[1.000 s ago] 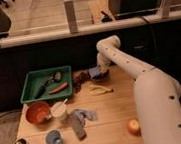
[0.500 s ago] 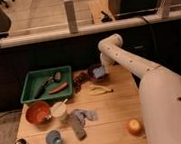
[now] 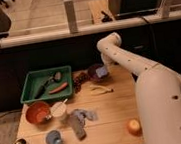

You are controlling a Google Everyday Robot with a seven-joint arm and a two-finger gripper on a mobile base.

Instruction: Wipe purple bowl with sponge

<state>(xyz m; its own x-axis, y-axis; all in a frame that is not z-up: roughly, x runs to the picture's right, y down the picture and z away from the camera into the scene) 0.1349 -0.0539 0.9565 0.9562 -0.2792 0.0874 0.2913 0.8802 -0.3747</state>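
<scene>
pincer [image 3: 103,69] tight around the sponge [image 3: 102,73], low over the purple bowl [image 3: 91,70] at the far edge of the table [image 3: 115,114]

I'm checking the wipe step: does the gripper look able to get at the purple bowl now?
Probably yes. The gripper sits right at the purple bowl, with the sponge at the bowl's right side just below it; nothing shows between them.

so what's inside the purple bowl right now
The blue-grey sponge sits inside the purple bowl, with the gripper right over it. The bowl's floor beneath is covered.
</scene>
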